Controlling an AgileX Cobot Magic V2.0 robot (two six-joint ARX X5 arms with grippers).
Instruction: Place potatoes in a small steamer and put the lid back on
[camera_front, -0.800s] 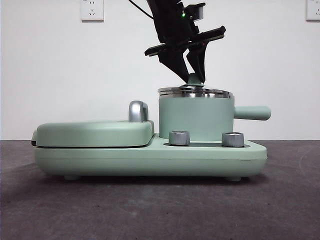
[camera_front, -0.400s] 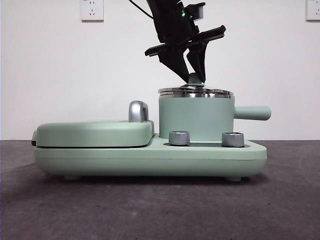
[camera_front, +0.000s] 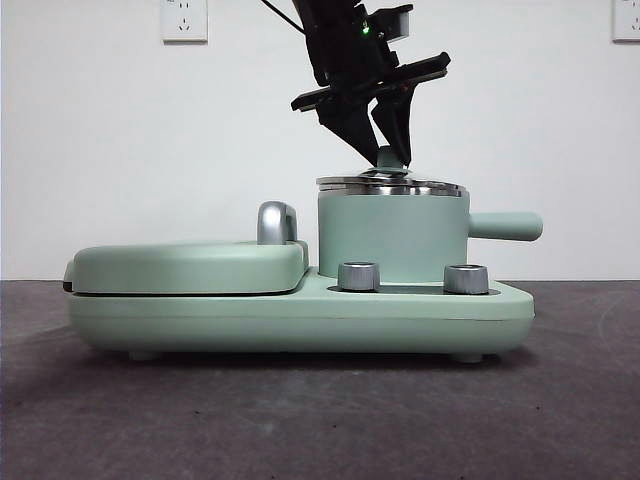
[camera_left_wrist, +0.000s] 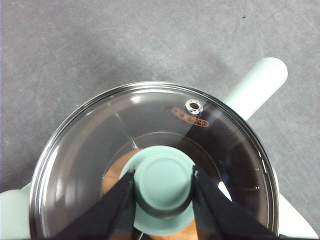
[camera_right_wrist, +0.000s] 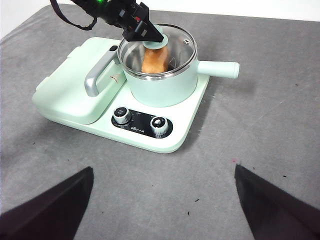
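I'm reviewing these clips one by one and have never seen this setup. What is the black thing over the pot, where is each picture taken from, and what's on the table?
It is a robot with two arms at a table, each ending in a two-jawed pincer. One picture looks level across the table; the other two come from cameras on each wrist. On the grey table stands a mint-green cooker with two dials, a flat griddle cover and a small steamer pot. The glass lid sits on the pot, and a potato shows through it. The left pincer has its jaws against both sides of the lid's green knob. The right pincer waits open, away from the cooker, holding nothing.
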